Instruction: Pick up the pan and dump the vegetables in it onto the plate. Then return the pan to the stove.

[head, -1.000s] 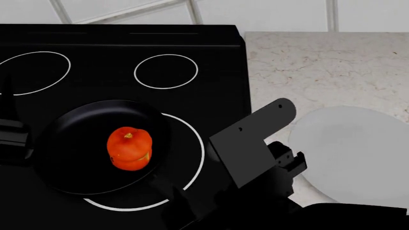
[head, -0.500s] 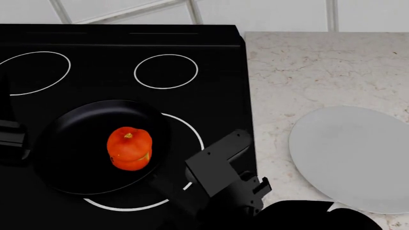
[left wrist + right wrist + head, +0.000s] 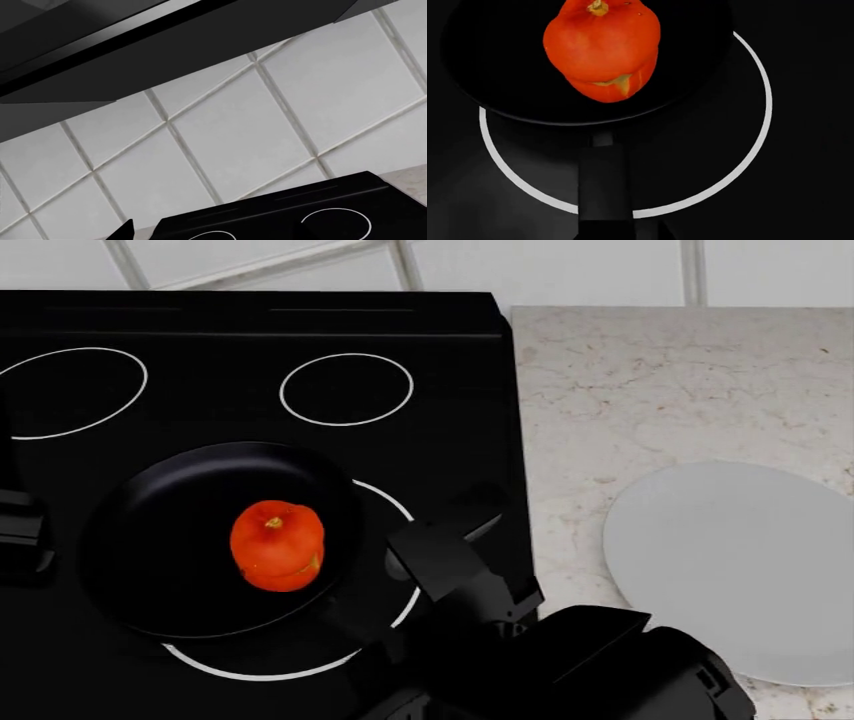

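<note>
Fingers of the right gripper (image 3: 400, 635) are lost in black-on-black at the near end of the pan's handle (image 3: 602, 192), so I cannot tell whether they are spread or pinching it; the wrist camera looks straight down the handle, which suggests the grasp is lined up or already made. The pan (image 3: 220, 540) sits over the front burner ring (image 3: 400, 530) on the stove (image 3: 400, 440), with the pepper (image 3: 276, 545) upright near its middle. The plate (image 3: 734, 570) lies well apart to the right on the marble counter (image 3: 641, 390). The left gripper is partly in sight at the left edge of the head view; its camera faces the wall tiles (image 3: 227, 140). The risk, to my eye, is a long handle held at its far end: the pan could twist in the grip when lifted, and the round pepper could roll over the shallow rim before reaching the plate.
</note>
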### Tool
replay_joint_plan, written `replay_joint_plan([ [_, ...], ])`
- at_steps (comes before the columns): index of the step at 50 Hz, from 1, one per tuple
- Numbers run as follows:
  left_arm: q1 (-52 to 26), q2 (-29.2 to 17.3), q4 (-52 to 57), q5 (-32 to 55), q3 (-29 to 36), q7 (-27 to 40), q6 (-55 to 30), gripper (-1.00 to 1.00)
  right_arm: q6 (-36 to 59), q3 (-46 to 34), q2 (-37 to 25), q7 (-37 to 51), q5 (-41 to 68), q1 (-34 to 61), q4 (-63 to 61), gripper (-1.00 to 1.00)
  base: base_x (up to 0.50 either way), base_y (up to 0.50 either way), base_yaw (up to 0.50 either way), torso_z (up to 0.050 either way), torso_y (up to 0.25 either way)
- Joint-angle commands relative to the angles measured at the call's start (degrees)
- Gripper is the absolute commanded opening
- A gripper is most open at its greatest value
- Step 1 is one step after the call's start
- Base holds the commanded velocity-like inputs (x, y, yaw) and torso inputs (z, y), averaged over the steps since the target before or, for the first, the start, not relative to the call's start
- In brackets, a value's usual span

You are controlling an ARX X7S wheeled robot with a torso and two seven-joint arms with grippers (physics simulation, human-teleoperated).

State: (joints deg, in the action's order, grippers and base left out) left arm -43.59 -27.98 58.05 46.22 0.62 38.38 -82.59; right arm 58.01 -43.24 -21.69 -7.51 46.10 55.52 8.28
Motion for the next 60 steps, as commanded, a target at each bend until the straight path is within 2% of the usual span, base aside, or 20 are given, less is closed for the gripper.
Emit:
replay_joint_plan([
  [1, 0.31, 0.77, 0.18, 1.69, -3.11, -0.05, 0.70, 1.00, -1.76, -4.39, 3.69, -0.82, -3.49, -2.93, 8.04, -1.00, 0.00, 0.00, 0.00, 0.000, 0.000],
  [10, 1.14, -0.18, -0.38, 2.19, -2.93, 0.74, 2.37, 1.00, -0.49, -1.08, 1.55, 2.08, -1.03, -2.77, 1.40, -1.00, 0.00, 0.00, 0.01, 0.000, 0.000],
  [18, 1.17, -0.70, -1.14, 2.50, -2.22, 1.49, 3.13, 1.00, 0.44, 11.69, -2.25, 7.68, 10.12, -3.37, -15.00, -1.00, 0.00, 0.00, 0.00, 0.000, 0.000],
  [22, 1.20, -0.97, -1.04, 3.25, -2.72, 1.94, 3.10, 1.00, -0.34, 17.78, -3.87, 12.73, 12.64, -3.85, -18.14, -1.00, 0.00, 0.00, 0.00, 0.000, 0.000],
  [27, 1.29, -1.21, -1.47, 3.32, -2.30, 2.38, 3.88, 1.00, 1.10, 23.37, -5.17, 14.80, 19.99, -5.18, -21.52, -1.00, 0.00, 0.00, 0.00, 0.000, 0.006],
  [37, 0.90, -1.59, -1.62, 4.24, -1.59, 3.56, 4.01, 1.00, -0.79, 32.38, -9.14, 21.21, 26.79, -8.98, -30.05, -1.00, 0.00, 0.00, 0.00, 0.002, 0.006],
  [42, 1.00, -1.95, -1.56, 4.69, -1.51, 4.05, 4.31, 1.00, -2.36, 36.68, -10.58, 23.09, 30.28, -13.49, -31.14, -1.00, 0.00, 0.00, 0.00, 0.002, 0.007],
  [45, 2.00, -3.08, -1.66, 2.15, 1.08, 4.36, 6.37, 1.00, -2.72, 38.74, -12.06, 24.46, 31.46, -15.76, -31.36, -1.00, 0.00, 0.00, 0.00, 0.000, 0.003],
  [60, 4.14, -4.62, -2.42, 0.07, 3.14, 4.63, 10.43, 1.00, -8.35, 45.25, -13.72, 21.31, 30.72, -23.62, -26.52, -1.00, 0.00, 0.00, 0.00, 0.001, 0.005],
])
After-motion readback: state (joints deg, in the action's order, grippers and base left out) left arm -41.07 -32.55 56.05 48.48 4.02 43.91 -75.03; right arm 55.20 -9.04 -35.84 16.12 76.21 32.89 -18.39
